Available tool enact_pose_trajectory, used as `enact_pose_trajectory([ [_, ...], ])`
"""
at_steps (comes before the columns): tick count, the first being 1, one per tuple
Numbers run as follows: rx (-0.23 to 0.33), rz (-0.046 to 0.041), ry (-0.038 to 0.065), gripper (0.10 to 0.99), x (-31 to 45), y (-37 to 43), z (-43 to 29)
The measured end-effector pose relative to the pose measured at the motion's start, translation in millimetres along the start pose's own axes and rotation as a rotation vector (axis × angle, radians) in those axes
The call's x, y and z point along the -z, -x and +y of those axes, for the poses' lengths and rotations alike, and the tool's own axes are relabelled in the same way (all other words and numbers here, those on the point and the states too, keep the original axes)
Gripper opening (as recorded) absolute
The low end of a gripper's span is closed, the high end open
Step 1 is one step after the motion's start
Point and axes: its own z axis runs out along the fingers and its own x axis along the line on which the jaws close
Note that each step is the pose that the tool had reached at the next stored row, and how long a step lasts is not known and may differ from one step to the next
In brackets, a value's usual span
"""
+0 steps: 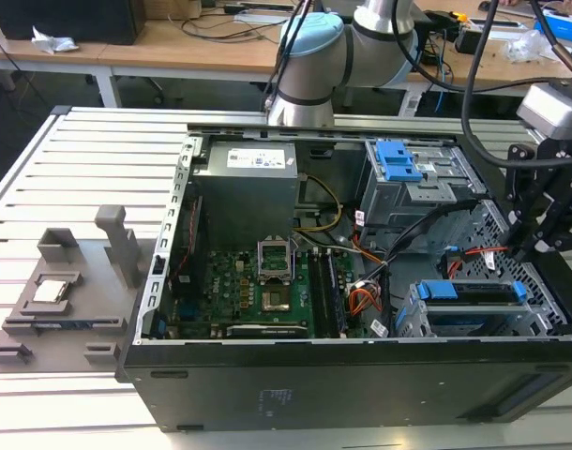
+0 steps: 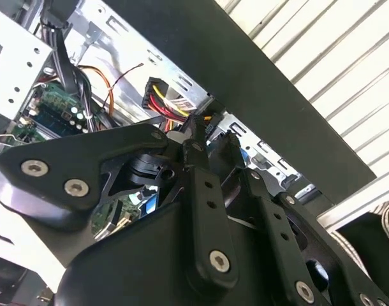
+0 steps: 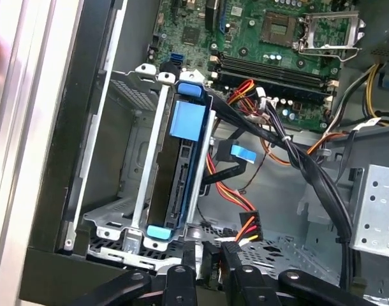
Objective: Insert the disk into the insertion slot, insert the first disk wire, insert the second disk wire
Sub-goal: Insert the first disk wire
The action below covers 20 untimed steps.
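Disk [image 3: 182, 185] is seated in the insertion slot [image 3: 118, 191], with the blue carrier at the cage mouth and the connector edge facing the open interior so leads can reach it. In the exterior view the disk [image 1: 474, 292] sits low in the case, toward the exterior view's right. Power plug [image 3: 245, 231] with red/yellow/black leads lies loose just beside the slot's corner, not mated. Blue data connector [image 3: 243, 153] hangs near the disk's connector edge and appears apart from it, though the angle is poor. Gripper [image 3: 208, 255] is over the case's top rim, aimed at the gap between disk and power plug and nearest that plug, which makes sense since it is the closest lead. Jaw state: cannot tell from these angles. In the way: a thick black cable bundle [image 3: 309, 172] runs diagonally across the bay beside the work area, with orange and red leads tangled under it. The taller bay with blue latch [image 1: 398, 161] crowds the far side. Motherboard [image 3: 271, 38] lies beyond and is not involved. Grey fixture [image 1: 56, 291] sits on the table [image 1: 42, 178] outside the case, well apart.
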Motion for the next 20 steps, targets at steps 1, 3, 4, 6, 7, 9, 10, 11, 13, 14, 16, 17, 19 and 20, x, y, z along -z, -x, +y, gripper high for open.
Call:
enact_pose_trajectory([
  [1, -0.008, 0.0064, 0.002, 0.302, 0.1, 0.0, -0.1],
  [3, -0.009, 0.0079, 0.002, 0.302, 0.2, 0.0, -0.2],
  [4, -0.009, 0.0080, 0.002, 0.302, 0.2, 0.0, -0.1],
  [6, -0.009, 0.0081, 0.002, 0.302, 0.1, 0.0, -0.2],
  [7, -0.009, 0.0082, 0.002, 0.302, 0.1, 0.0, -0.2],
  [9, -0.009, 0.0082, 0.002, 0.286, 0.1, 0.0, -0.2],
  [10, -0.009, 0.0088, 0.002, 0.220, 0.3, 0.0, -0.1],
  [11, -0.009, 0.0088, 0.002, 0.169, 0.3, 0.0, -0.1],
  [13, -0.009, 0.0086, 0.002, 0.169, 0.1, 0.0, -0.1],
  [14, -0.009, 0.0087, 0.002, 0.169, 0.1, 0.0, -0.1],
  [16, -0.010, 0.0089, 0.002, 0.169, 0.1, 0.0, -0.1],
  [17, -0.010, 0.0090, 0.002, 0.169, 0.1, 0.0, -0.1],
  [19, -0.010, 0.0091, 0.002, 0.169, 0.1, 0.0, -0.1],
  [20, -0.010, 0.0092, 0.002, 0.169, 0.1, 0.0, -0.2],
])
